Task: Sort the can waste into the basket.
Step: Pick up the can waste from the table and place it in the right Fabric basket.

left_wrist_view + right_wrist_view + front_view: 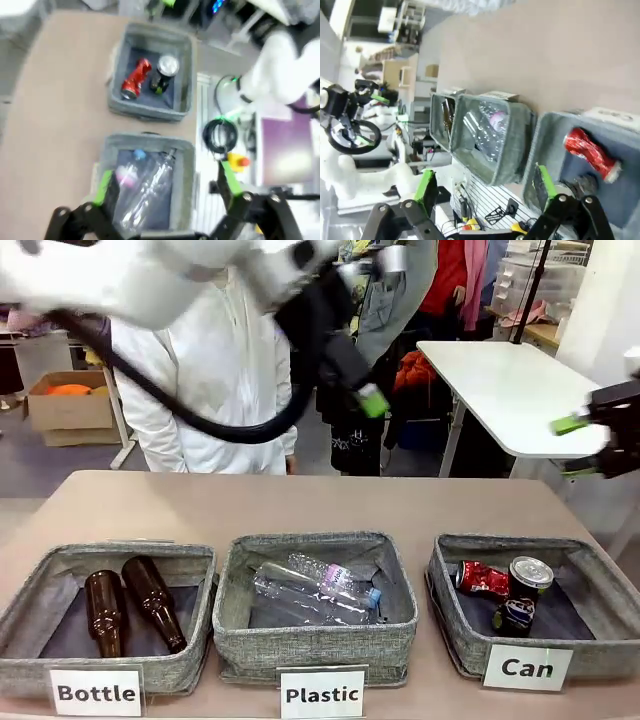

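Observation:
Both pieces of can waste lie inside the grey basket (460, 640) with the white "Can" card, at the table's right. The red can (483, 580) is on its side; the dark can (518, 614) with a silver end is just right of it. High above the table's middle, my left gripper (362, 388) is open. Its wrist view shows the left gripper (166, 190) over the plastic basket, with the red can (136, 79), the dark can (164, 72) and the basket (150, 112) farther off. Above the table's right edge, my right gripper (578, 448) is open. Its wrist view shows the red can (590, 152), the dark can (580, 186) and most of the basket (540, 135) to the right of its fingers.
A "Plastic" basket (315, 645) with clear bottles stands in the middle. A "Bottle" basket (30, 670) with two brown bottles is at the left. A person in white (215, 370) stands at the far side. A white table (510, 380) is behind on the right.

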Available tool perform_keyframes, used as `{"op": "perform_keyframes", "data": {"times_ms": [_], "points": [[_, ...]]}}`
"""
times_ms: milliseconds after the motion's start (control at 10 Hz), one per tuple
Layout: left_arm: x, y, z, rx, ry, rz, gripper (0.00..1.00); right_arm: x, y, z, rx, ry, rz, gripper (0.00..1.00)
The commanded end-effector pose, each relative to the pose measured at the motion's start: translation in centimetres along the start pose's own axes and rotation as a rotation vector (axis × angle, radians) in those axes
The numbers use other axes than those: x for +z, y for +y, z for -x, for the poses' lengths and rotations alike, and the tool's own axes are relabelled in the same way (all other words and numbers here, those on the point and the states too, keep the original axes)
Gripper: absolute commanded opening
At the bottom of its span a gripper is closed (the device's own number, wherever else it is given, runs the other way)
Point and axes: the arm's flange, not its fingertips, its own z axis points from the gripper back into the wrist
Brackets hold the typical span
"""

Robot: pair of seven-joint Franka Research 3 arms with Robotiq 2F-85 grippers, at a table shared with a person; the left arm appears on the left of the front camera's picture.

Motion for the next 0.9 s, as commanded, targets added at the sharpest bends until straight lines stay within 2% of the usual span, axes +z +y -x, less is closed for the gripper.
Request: {"op": "perform_keyframes", "data": {"times_ms": [0,100,200,400,500,700,800], "points": [[4.8,-3.2,11.7,0.174,-0.186,-0.081,1.0,-4.2,0.6,-2.8,0.018,0.056,-0.041,1.0],[8.0,-2.7,17.0,0.312,-0.318,-0.095,1.0,-7.1,1.4,-3.7,0.0,0.07,-0.082,1.0],[9.8,-2.4,21.3,0.415,-0.413,-0.057,1.0,-8.7,2.0,-4.0,-0.026,0.069,-0.146,1.0],[11.2,-0.8,29.1,0.536,-0.599,0.061,1.0,-9.5,2.4,-4.4,-0.134,0.104,-0.309,1.0],[11.3,0.7,32.1,0.598,-0.672,0.1,1.0,-9.2,2.1,-4.6,-0.19,0.129,-0.361,1.0],[10.9,3.5,36.6,0.737,-0.831,0.165,1.0,-8.4,0.9,-4.7,-0.218,0.118,-0.33,1.0],[11.2,4.6,37.0,0.685,-0.856,0.227,1.0,-8.3,0.5,-4.9,-0.236,0.094,-0.315,1.0]]}}
